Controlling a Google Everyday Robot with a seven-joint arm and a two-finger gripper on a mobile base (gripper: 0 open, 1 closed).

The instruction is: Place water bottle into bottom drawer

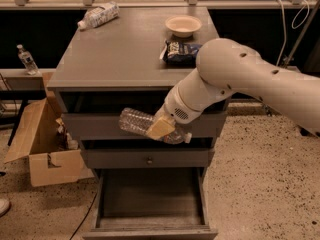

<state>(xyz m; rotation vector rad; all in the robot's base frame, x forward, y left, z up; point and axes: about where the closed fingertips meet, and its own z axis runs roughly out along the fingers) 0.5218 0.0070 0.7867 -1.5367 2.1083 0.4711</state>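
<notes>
- the gripper [161, 128] is clenching the bottle [135, 121] around its middle, hanging before the top drawer front [92, 126].
- the bottle is lying nearly level (cap end pointing right, slightly lower), directly above the bottom drawer [150, 196].
- the bottom drawer is standing pulled open, dark floor showing.

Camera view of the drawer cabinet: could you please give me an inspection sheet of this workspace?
Surface: grey cabinet top.
Job's things: water bottle tilted, in front of the upper drawers; bottom drawer pulled open.
Clutter: bowl, snack bag and labelled bottle on the top.
Grippers: gripper shut on the water bottle, above the open drawer.
Cables: white cable at upper right.
Surroundings: open cardboard box and small bottle at left.
</notes>
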